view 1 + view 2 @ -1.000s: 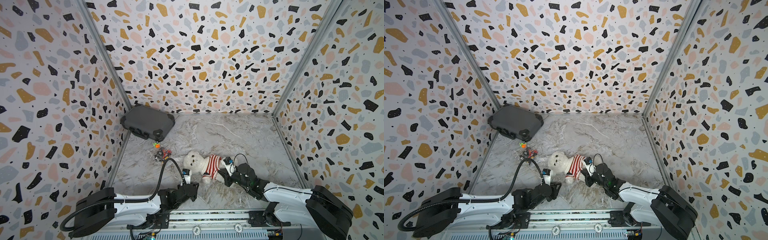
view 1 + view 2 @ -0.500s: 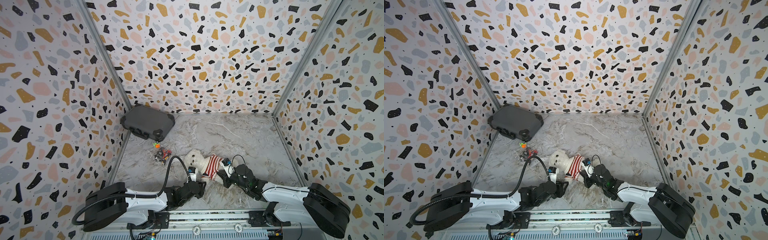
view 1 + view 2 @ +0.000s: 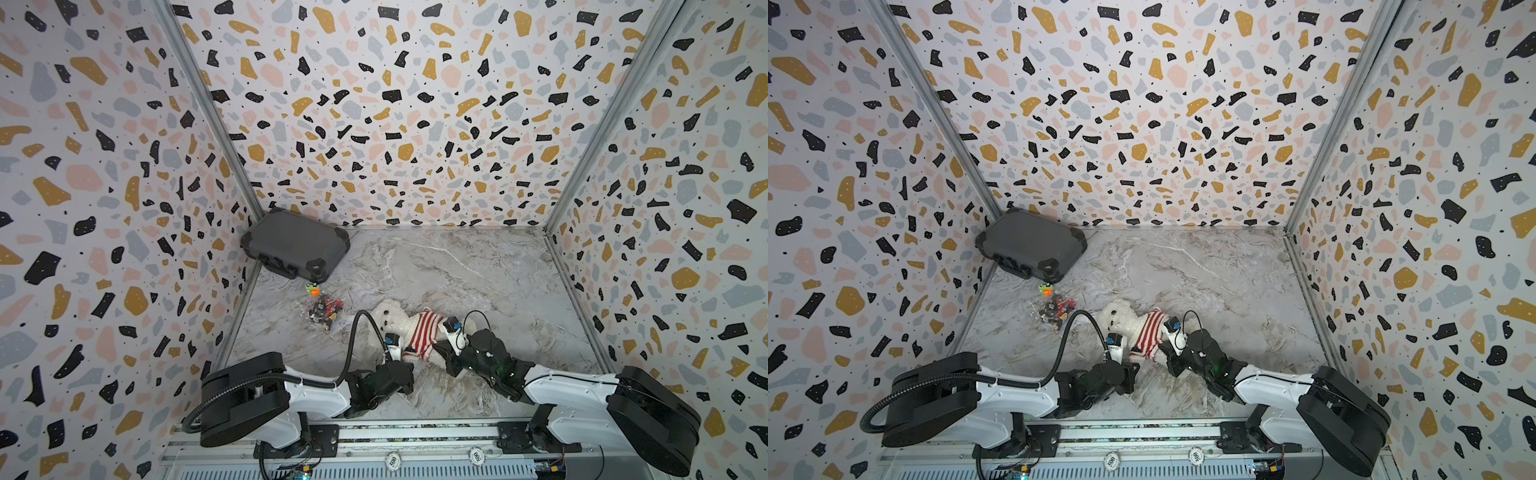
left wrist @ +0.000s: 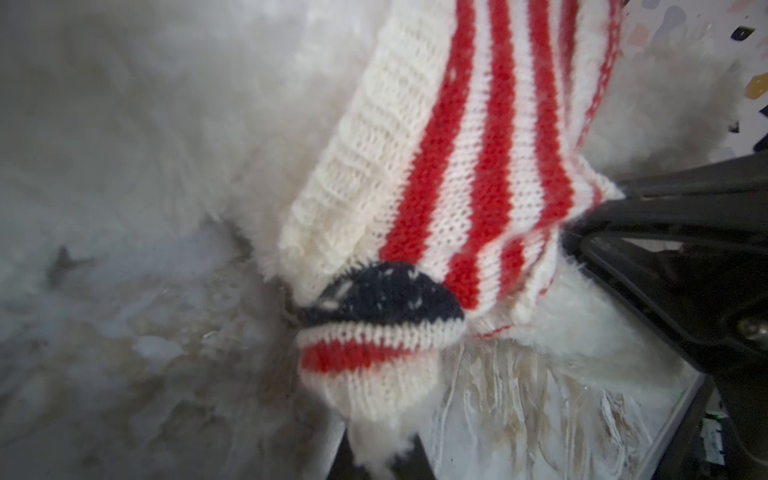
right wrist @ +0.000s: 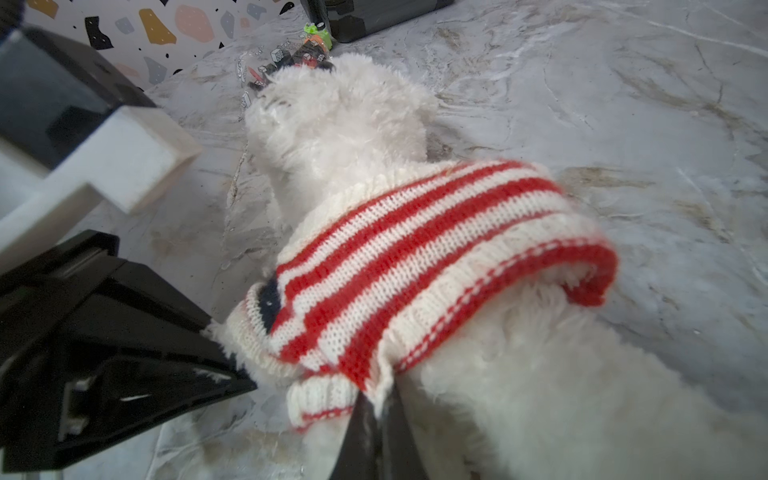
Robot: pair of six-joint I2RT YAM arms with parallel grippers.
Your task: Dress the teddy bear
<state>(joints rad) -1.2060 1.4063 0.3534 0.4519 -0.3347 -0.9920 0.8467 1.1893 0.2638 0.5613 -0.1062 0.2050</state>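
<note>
**Bear in sweater, both grippers clamped**

The fluffy white plush teddy bear [image 3: 388, 318] lies face-up on the grey marble-pattern tabletop [image 3: 478, 270], front centre, head toward the back-left. The red-and-white striped knit sweater [image 3: 424, 332] is around its torso, with the hem partly rolled.

Handling, my read:
- The bear is light and squashy, with no hard edges.
- Loose fur will likely slip or shed, so pinch a whole limb.
- The knit is stretchy and can snag, so grab the ribbed hem or cuff.

Left gripper [image 4: 376, 457]: jaws closed, apparently on the white paw fluff below the sleeve cuff.
Right gripper [image 5: 374, 436]: jaws closed on the hem edge.

A clear bag of small toy bricks [image 3: 324, 311] sits near the head. A dark grey hard case [image 3: 295, 245] sits well apart in the back-left corner.
</note>
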